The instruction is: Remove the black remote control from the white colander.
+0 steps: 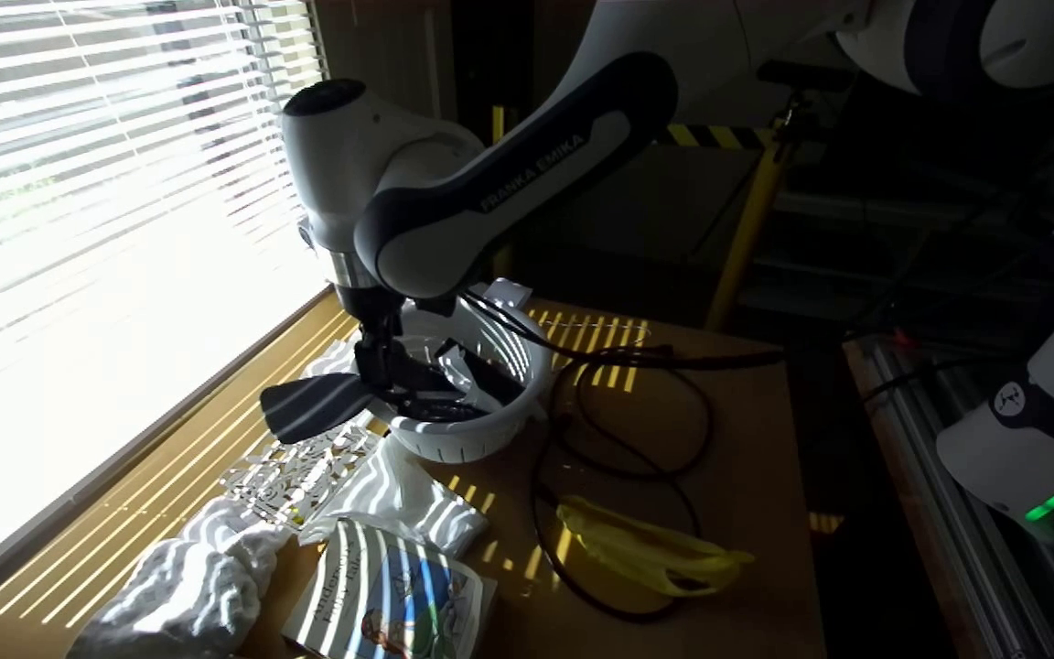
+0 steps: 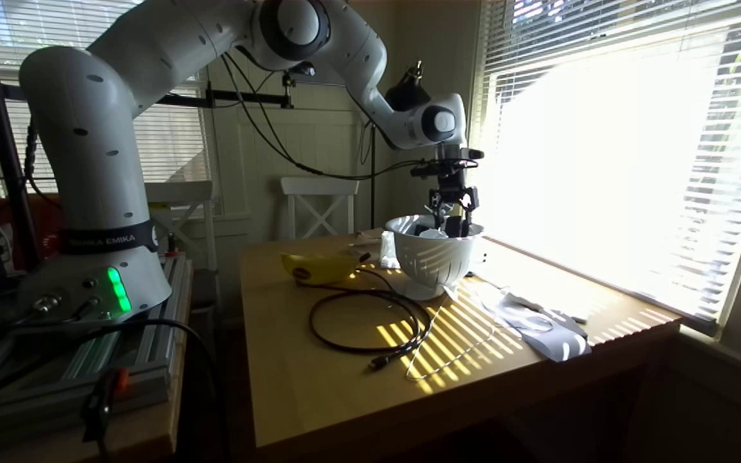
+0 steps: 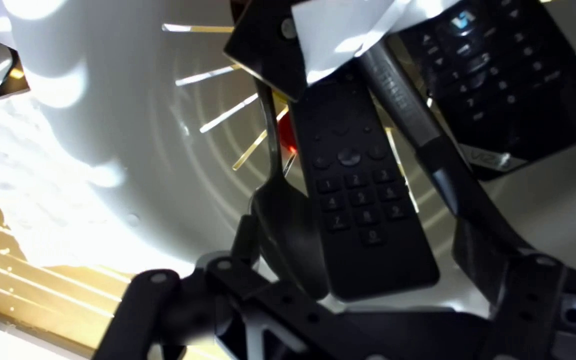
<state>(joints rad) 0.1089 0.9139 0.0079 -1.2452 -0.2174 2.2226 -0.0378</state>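
The wooden table (image 2: 300,379) shows in both exterior views, with the white colander (image 2: 431,260) standing upright on it as reference point. The robot arm (image 2: 97,128) has its base well apart from the colander and its far end directly above it. A book (image 1: 399,586) lies near the colander, with a white plastic packet (image 1: 403,499) between the two. Also near the colander are a yellow bundle (image 1: 655,549), kind unclear, and a looped black cable (image 2: 361,350). A black blade (image 1: 317,407) juts out past the colander's rim. The pincer (image 3: 355,245) is down in the colander, its fingers (image 3: 475,265) spread; contact with anything there cannot be told. The black remote control (image 3: 363,190) lies inside the colander, between those fingers, keys up, beside a dark spoon (image 3: 288,225). Also inside the colander: a wider remote (image 3: 508,85), a dark handle (image 3: 418,115) running between the remotes, a white scrap (image 3: 338,37), and a small red item (image 3: 286,132), partly hidden.
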